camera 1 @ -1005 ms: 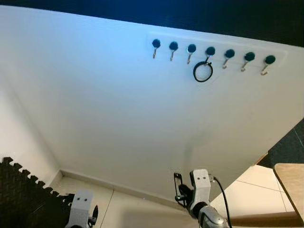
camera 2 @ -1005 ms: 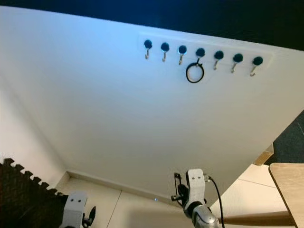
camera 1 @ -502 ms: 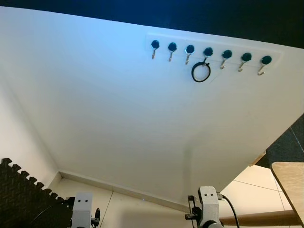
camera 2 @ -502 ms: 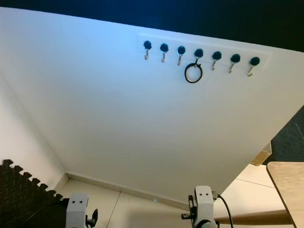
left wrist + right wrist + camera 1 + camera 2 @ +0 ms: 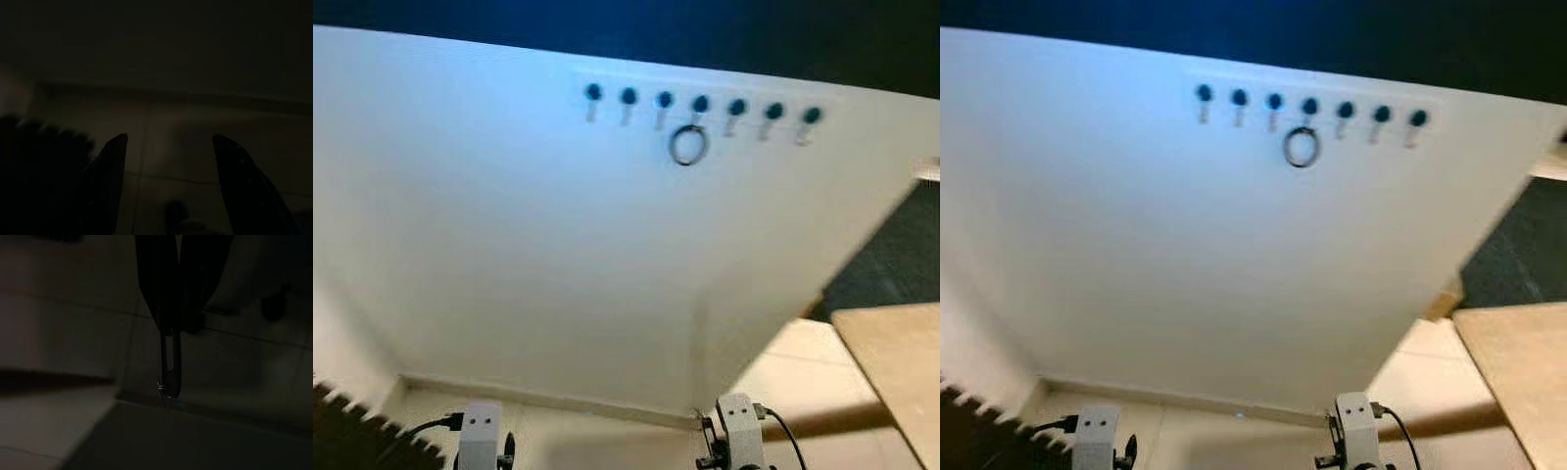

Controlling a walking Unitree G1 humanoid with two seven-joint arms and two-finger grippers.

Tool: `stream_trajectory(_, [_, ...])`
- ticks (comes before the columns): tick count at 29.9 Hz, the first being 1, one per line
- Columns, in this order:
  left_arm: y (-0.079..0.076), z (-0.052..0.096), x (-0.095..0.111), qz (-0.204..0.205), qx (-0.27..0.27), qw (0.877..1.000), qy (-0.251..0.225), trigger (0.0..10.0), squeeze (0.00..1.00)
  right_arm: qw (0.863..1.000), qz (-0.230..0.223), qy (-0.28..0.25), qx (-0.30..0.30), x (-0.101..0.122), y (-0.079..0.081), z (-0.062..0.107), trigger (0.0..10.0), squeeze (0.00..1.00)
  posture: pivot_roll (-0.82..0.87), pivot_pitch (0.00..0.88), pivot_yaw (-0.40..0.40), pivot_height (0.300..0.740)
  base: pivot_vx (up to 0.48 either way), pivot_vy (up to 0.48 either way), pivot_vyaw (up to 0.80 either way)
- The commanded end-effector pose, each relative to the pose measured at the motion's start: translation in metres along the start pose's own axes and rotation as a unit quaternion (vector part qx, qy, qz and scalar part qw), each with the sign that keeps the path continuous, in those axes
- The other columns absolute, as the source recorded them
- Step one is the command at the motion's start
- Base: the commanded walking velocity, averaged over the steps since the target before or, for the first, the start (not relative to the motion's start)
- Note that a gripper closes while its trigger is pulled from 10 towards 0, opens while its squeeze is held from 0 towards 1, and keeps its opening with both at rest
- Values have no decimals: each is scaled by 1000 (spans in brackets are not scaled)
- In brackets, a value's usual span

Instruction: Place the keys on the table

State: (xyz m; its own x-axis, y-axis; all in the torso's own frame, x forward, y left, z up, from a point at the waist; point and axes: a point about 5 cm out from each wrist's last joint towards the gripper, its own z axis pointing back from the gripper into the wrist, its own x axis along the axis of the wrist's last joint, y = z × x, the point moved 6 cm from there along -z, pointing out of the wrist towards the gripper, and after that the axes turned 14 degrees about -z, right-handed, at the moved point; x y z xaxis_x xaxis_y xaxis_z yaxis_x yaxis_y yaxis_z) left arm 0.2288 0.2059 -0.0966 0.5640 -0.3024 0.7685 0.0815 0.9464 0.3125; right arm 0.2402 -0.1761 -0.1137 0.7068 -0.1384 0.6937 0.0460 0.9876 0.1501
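Right gripper (image 5: 171, 320) jaws clenched on the keys (image 5: 169, 367), seen in the right wrist view as a thin dark elongated loop hanging from the black fingertips (image 5: 156, 308), with a small silvery coil of ring at its far end. Very dim, so hard to make out more than that. Pale tiled floor (image 5: 58, 338) behind it. Left gripper (image 5: 168, 181) jaws spread wide apart, nothing between them, over dark floor next to a jagged black foam mat (image 5: 44, 161). Further out, head views a bit blurry: both wrists low down, white wall (image 5: 529, 255) ahead, row of seven dark-knobbed hooks (image 5: 701, 104) up high, one carrying a dark ring (image 5: 688, 145). Wooden table (image 5: 891, 362) on the right.
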Motion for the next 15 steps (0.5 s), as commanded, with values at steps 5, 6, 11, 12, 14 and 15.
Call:
stream_trajectory(5, [3,2,-4,-1,5,1000,0,10000,0,1000,9,3,1,-4,-1,1,10000,0,68,45,-70,740,0,0,-800])
stream_trajectory(6, [3,2,-4,1,5,1000,-1,10000,0,1000,10,4,1,-4,-1,1,10000,0,68,44,-70,740,0,0,-800])
stream_trajectory(11, [1,2,-4,1,6,1000,-1,10000,0,1000,15,3,6,-3,0,1,10000,0,69,43,-71,740,0,0,-800])
stream_trajectory(12, [1,3,-4,1,6,1000,-2,10000,0,1000,15,3,6,-3,0,1,10000,0,70,44,-71,740,0,0,-800])
stream_trajectory(14, [2,3,-3,1,9,1000,-6,10000,0,1000,17,3,7,-3,1,1,10000,0,70,46,-71,740,0,0,-800])
stream_trajectory(15, [3,3,-2,3,13,1000,-10,10000,0,1000,18,3,8,-3,1,1,10000,0,71,46,-72,740,0,0,-800])
